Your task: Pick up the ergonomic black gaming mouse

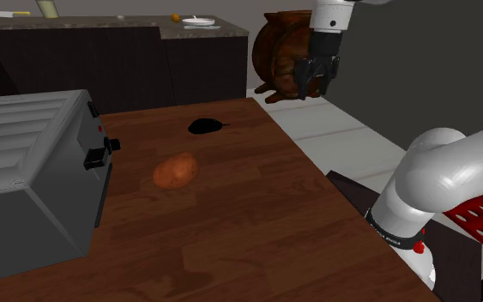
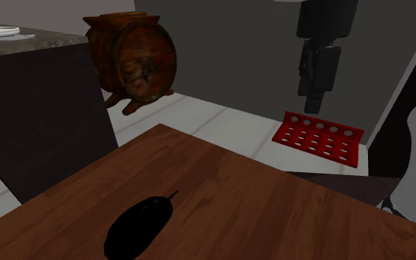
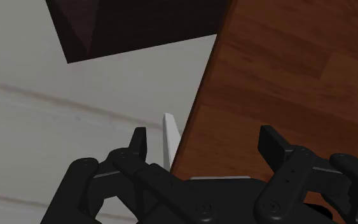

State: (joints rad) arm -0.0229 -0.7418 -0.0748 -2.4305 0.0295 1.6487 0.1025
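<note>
Claw [image 1: 317,84], fingers apart, hangs high; rounded black mouse [image 1: 205,126] (thin tail) lies well below on wood-grain table [image 1: 256,214].

My low, rounded black gaming mouse [image 1: 205,126] lies on the dark wooden bench [image 1: 231,232], near its far edge in the shoulder view. A brown oval potato [image 1: 176,170] lies nearer the camera than the mouse and slightly to that view's left, apart from it. A grey metal box toaster [image 1: 29,172] stands on the bench well left of the mouse. Behind the mouse, past the bench, a dark cabinet's stone top [image 1: 145,28] carries a white plate [image 1: 198,21]. A brown wooden barrel [image 1: 284,51] stands on the floor behind and right of the mouse. My black pincer [image 1: 317,84] hangs high to the mouse's right, above the bench edge.
</note>
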